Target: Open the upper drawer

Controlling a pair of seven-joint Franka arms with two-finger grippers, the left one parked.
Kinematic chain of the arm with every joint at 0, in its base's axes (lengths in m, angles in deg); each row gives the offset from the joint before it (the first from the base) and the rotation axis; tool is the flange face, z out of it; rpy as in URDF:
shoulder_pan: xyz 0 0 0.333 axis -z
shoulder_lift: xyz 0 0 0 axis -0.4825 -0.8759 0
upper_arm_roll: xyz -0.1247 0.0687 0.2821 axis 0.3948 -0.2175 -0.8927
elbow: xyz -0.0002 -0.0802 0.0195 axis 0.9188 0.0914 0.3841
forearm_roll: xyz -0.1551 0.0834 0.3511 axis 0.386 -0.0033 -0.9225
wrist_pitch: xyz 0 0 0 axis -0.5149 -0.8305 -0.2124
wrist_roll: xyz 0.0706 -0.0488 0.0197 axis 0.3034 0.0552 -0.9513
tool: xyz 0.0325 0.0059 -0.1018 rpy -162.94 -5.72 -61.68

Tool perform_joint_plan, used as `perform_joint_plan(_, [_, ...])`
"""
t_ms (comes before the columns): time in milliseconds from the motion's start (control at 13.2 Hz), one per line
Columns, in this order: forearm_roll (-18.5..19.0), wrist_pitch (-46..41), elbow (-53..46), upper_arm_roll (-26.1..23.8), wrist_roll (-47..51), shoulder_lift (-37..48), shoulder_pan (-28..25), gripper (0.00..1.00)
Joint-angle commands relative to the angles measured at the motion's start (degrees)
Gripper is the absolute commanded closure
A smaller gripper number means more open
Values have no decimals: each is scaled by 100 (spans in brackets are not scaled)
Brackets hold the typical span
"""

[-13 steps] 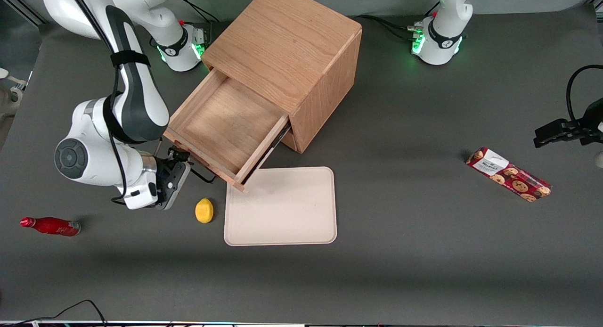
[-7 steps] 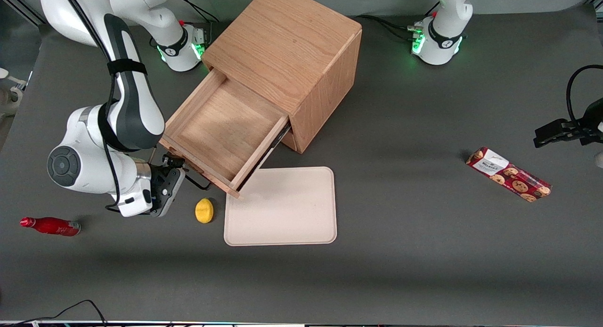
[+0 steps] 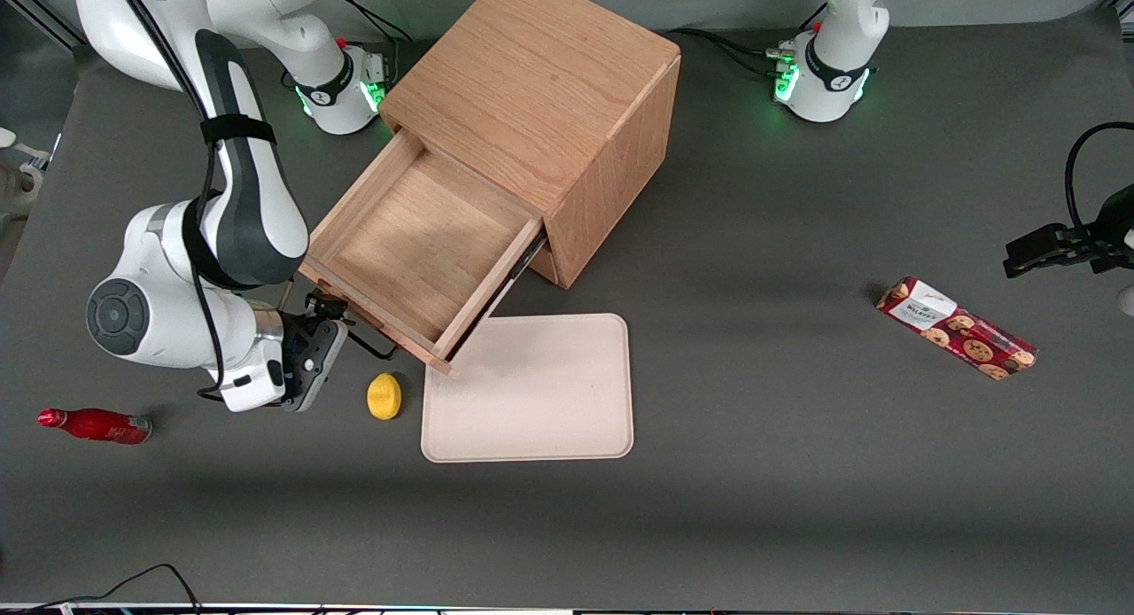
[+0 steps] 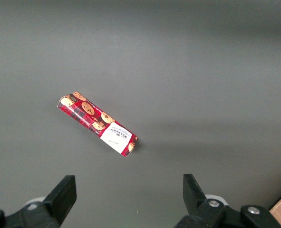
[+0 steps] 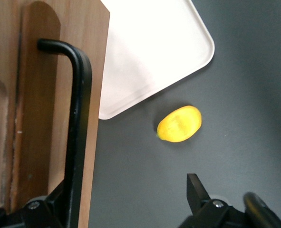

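No legible text; cookie box (image 4: 97,124) label print too small.

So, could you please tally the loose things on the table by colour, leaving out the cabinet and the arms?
Red: 2, the bottle and the cookie box.
Yellow: 1, the lemon.
Cream: 1, the tray.
Total: 4.
The hand is at the handle of the pulled-out upper drawer.

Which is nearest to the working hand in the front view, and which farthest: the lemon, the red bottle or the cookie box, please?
From the hand at the upper drawer's handle:
1. Lemon, beside the beige tray.
2. Red bottle, at the working arm's end.
3. Cookie box, toward the parked arm's end.
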Motion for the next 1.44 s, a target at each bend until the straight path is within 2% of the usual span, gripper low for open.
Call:
perform_joint_plan(0, [-33,-232,-482,51,-10,-26,119,0])
perform_joint_plan(151, [71,-574,-604,59,568,79,128,0])
perform_joint_plan(378, [712,-1496,-1149,-11,1789,219,128,0])
perform_joint_plan(605, [767,-1971,-1124,-29,2747,798,119,0])
perform_joint_plan(907, [1109,-2676,-766,-116,5397,1649,76,0])
perform_joint_plan(983, [1205,-2685,-572,-386,6345,1975,137,0])
perform_joint_plan(1058, [1476,-2685,-396,-615,6902,2274,163,0])
perform_joint_plan(1134, [1644,-2676,-194,-696,6951,2520,233,0])
perform_joint_plan(1360, [1549,-2614,71,-670,6987,2777,803,0])
